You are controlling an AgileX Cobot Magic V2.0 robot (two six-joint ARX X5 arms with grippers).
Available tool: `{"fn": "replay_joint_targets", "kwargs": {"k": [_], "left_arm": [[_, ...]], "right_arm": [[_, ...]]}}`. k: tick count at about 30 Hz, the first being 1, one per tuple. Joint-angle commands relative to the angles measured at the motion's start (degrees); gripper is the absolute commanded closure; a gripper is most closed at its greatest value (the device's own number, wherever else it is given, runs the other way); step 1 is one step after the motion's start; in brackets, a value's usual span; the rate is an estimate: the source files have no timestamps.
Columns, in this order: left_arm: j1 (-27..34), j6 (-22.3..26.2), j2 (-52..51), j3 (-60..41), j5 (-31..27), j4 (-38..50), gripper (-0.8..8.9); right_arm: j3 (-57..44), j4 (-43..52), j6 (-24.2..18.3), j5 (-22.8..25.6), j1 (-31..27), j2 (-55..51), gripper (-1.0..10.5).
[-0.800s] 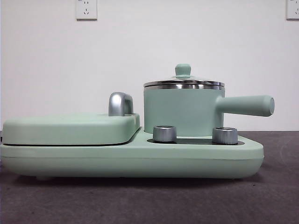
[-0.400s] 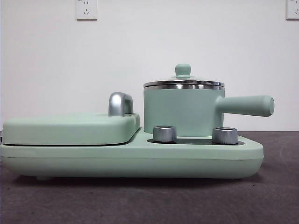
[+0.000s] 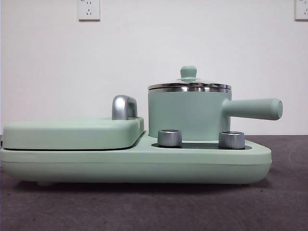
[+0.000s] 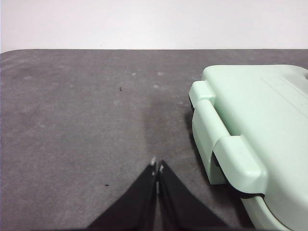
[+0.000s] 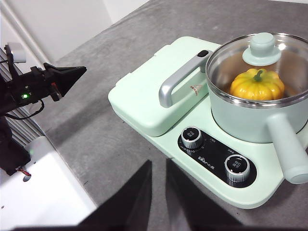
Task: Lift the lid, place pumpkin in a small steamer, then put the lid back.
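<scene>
- Two grippers show, and neither holds anything.
- The right gripper [image 5: 158, 166] hangs above the grey table [image 5: 96, 125] with its black jaws empty and a narrow gap between them, so they stand nearly closed.
- Just ahead of the right gripper sits the mint-green cooker base [image 5: 159, 134], with two silver dials [image 5: 192, 137] on its black control strip nearest to the jaws.
- Beyond the dials stands the small steamer [image 5: 250, 120], its long side handle [image 5: 288, 154] pointing out past the base's edge.
- The lid [image 5: 262, 48] rests on the small steamer's steel rim, knob upward.
- The pumpkin [image 5: 257, 84] lies inside the small steamer, seen through the glass of the lid, stem upward.
- Beside the small steamer, farther from the right gripper, lies the flat griddle cover [image 5: 149, 86] with its silver arched handle [image 5: 175, 84].
- The left gripper [image 4: 157, 166] has its jaws pressed together at the tips, empty, over bare table [image 4: 72, 120].
- Near the left gripper, off to one side, is the hinged end of the griddle cover [image 4: 250, 110]; they do not touch.
- In the front view the lid [image 3: 188, 79] sits level on the small steamer [image 3: 187, 115], and no arm appears there.
</scene>
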Motion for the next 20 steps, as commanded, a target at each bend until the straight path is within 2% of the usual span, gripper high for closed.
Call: {"fn": "replay_joint_targets", "kwargs": {"k": [1, 16, 18, 20], "left_arm": [[0.1, 1.0, -0.1, -1.1, 0.1, -0.4, 8.07], [0.1, 1.0, -0.1, -1.1, 0.1, -0.4, 8.07], [0.1, 1.0, -0.1, -1.1, 0.1, -0.4, 8.07], [0.1, 1.0, -0.1, -1.1, 0.1, -0.4, 8.07]], "right_arm": [[0.6, 0.6, 0.4, 0.0, 0.3, 0.1, 9.0], [0.4, 0.8, 0.4, 0.7, 0.8, -0.9, 9.0], [-0.1, 1.5, 0.4, 1.8, -0.5, -2.0, 9.0], [-2.5, 5.1, 0.4, -0.5, -2.7, -3.3, 9.0]]}}
